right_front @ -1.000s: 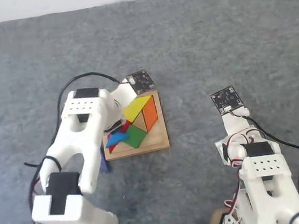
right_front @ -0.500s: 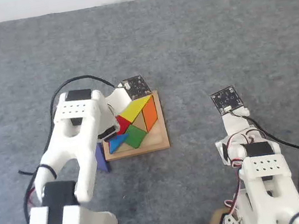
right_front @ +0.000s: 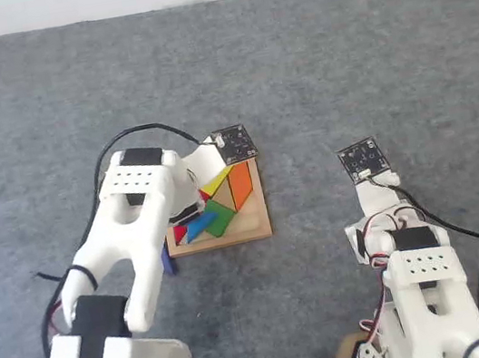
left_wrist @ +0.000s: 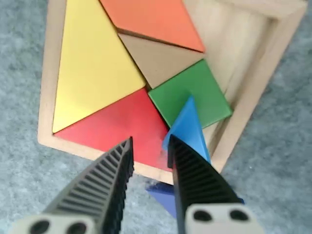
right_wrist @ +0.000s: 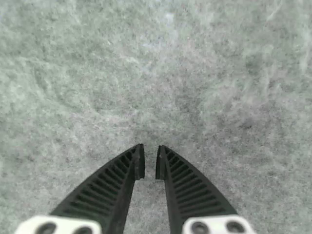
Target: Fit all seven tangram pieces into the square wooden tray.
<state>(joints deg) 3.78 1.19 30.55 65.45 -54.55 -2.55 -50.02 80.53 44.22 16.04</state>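
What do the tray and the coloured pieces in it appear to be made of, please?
The tray looks like pale unfinished wood, with faint grain on its rim. The yellow triangle, green square and red piece look like flat wood under matte opaque paint, though plastic cannot be ruled out; the tan triangle seems unpainted.

The left arm (right_front: 131,220) hangs over the square wooden tray (right_front: 231,237), where coloured pieces (right_front: 241,185) lie inside.
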